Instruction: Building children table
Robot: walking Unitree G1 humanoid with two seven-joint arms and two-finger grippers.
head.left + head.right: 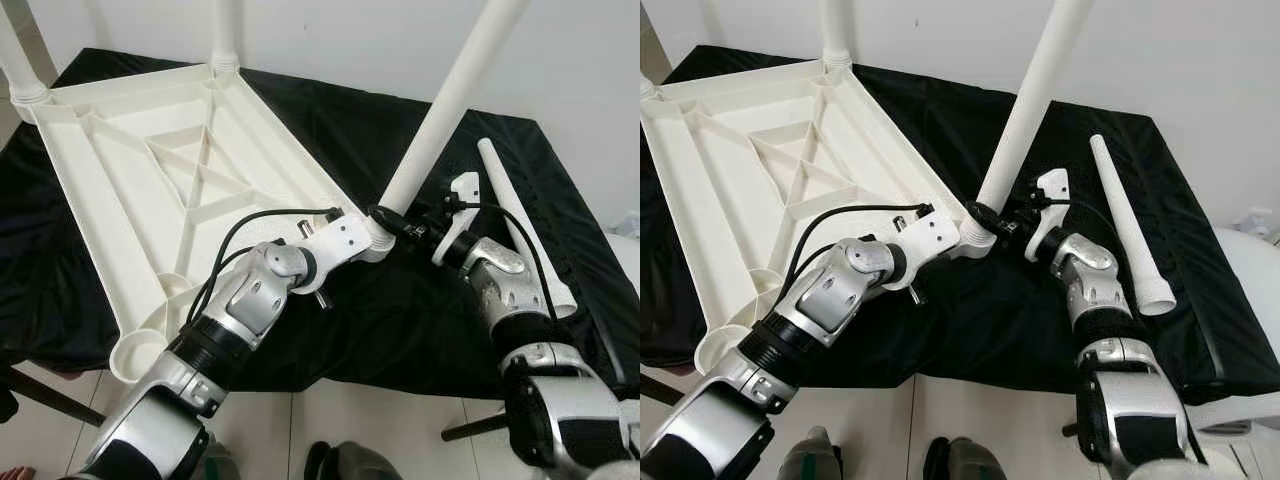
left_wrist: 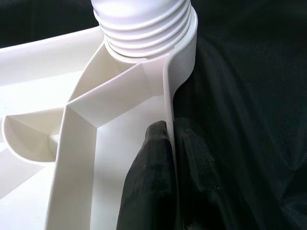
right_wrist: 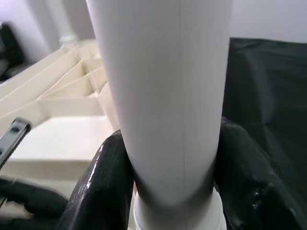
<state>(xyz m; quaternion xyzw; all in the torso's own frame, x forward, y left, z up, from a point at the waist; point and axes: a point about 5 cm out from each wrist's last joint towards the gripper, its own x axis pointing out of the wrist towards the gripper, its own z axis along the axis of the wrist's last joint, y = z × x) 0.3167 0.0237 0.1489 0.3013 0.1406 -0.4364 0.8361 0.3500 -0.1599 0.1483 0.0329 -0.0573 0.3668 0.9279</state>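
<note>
White plastic makes up everything you are working on: the upturned tabletop lies on the black cloth, ribs up, with two legs already standing at its far corners and a third leg seated at the near right corner socket.

The relation to watch is that leg's long axis against the socket. It rises from the corner and leans up and to the right, away from the tabletop, rather than standing square to it. Your right gripper sits just right of the socket, its two black fingers pressed against either side of the leg right above the threaded collar, clamped on it. Your left gripper comes in from the near left and pinches the tabletop's thin side wall just beside that same corner, one finger inside the rim and one outside, so it is closed on the wall and steadying it.

Since the right gripper is the one on the leg, any turning or straightening falls to it, I judge; the threads seen at the collar suggest the leg is not fully wound home.

One spare leg lies loose on the cloth at the right, running near to far, closest to your right arm. The near left socket is empty.
</note>
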